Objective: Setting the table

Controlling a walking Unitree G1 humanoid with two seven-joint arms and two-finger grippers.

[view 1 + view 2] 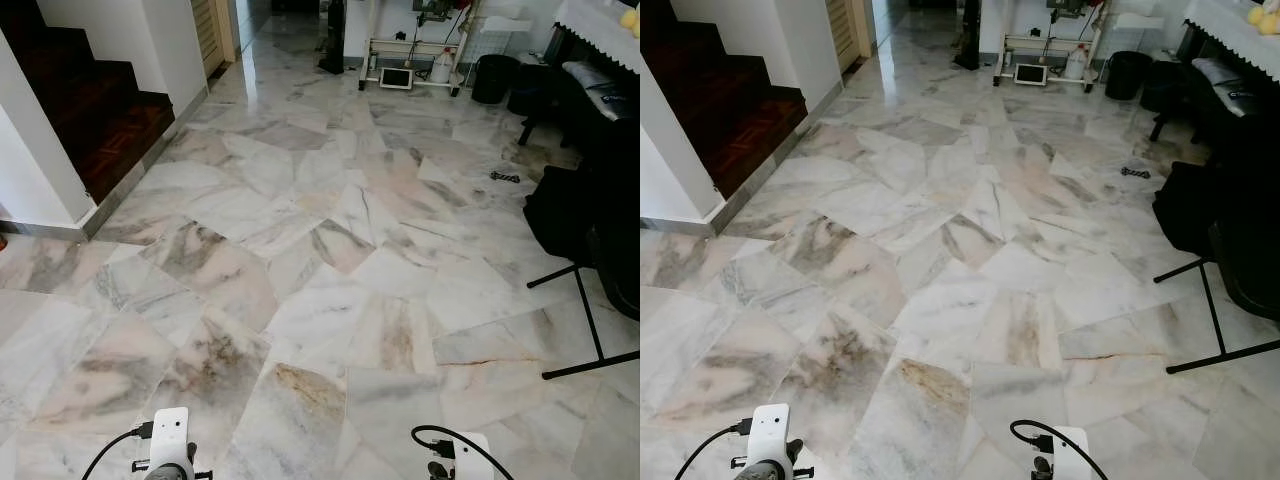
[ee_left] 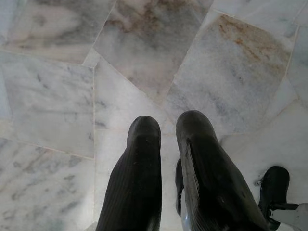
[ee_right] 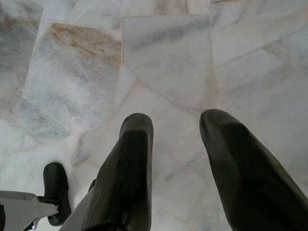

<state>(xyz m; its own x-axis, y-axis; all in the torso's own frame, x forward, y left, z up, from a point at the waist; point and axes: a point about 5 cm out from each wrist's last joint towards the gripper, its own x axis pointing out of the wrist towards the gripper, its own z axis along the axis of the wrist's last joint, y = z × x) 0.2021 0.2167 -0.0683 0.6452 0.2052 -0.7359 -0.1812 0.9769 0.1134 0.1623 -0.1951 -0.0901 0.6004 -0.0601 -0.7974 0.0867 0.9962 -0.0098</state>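
Over bare marble floor (image 1: 300,300), pale slabs veined grey and rust, both arms hang low. Left gripper (image 2: 168,130) points down at the tiles, fingers parted by a narrow gap, holding nothing. Right gripper (image 3: 175,127) likewise aims at the floor, fingers spread wider, empty. Dark wooden stairs (image 1: 100,120) rise on the left; a black stand (image 1: 585,320) sits right.

- A home's open living area, with a polished marble floor (image 1: 300,280) stretching across the room.
- Dark wooden stairs (image 1: 95,120) rising at the left.
- A black keyboard stand (image 1: 585,320) standing at the right, with a white rack (image 1: 415,55) sitting against the far wall.
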